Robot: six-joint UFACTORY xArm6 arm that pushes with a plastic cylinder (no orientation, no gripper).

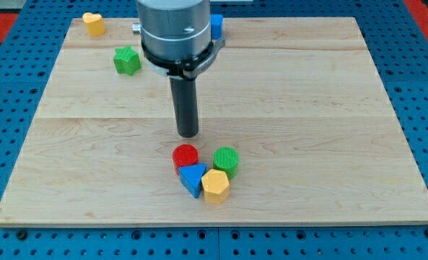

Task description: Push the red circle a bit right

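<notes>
The red circle (185, 156) lies on the wooden board (307, 108), below the board's middle. It touches a blue triangle (193, 178) below it. A green circle (226, 160) sits just to its right and a yellow hexagon (215, 186) lies below that. My tip (188, 133) is the lower end of the dark rod. It stands just above the red circle in the view, a small gap away, not touching it.
A green star-shaped block (127, 60) lies at the upper left. A yellow heart-shaped block (93, 23) sits near the top left corner. A blue block (216, 26) shows partly behind the arm at the top edge.
</notes>
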